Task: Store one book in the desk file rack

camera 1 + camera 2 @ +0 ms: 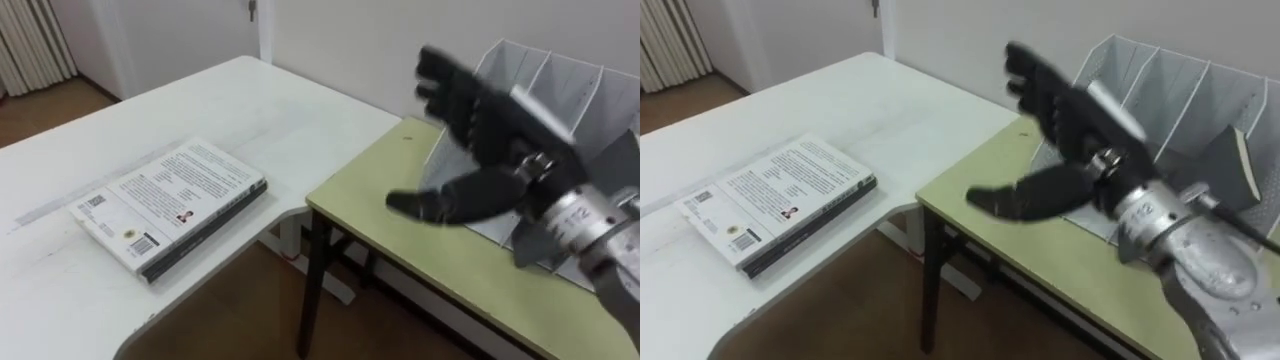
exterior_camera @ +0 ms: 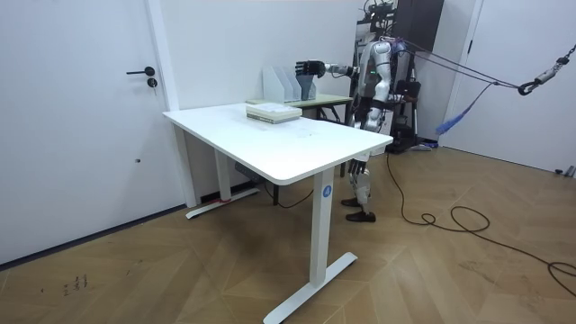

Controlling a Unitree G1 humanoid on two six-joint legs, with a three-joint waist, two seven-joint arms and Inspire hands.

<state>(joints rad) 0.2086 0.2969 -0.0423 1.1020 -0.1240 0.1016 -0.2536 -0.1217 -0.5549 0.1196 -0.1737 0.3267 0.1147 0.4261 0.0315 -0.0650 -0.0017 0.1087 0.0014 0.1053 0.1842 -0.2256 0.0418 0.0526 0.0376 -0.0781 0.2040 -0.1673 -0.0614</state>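
Right hand (image 1: 495, 135) raised in front of the file rack (image 1: 560, 80), palm away from the slots, fingers straight and spread, thumb stuck out low toward the left, nothing held. No contact visible between the hand and the rack.

Far left of the rack: book (image 1: 175, 195), flat on the white desk (image 1: 250, 110), pale printed cover up, barcode near one corner, dark band along its lower edge. One thick volume or two stacked: cannot tell. Well apart from the rack and from the hand, near the desk edge that faces the rack.

Left of the rack, lower down: bare wood floor in the gap between the two tables.

Under the rack: green-topped table (image 1: 450, 270) on dark legs, its near corner close to the white desk's edge.

Rack itself: light grey, several slanted compartments side by side, standing on the green top by the wall. In the compartment at the rack's right end, a slab with a dark edge (image 1: 1240, 165), leaning; looks like a book, not sure.

Room view: robot upright beside the green table, right arm stretched level toward the rack, hand just in front of it; white desk nearer the camera, book at its far corner.
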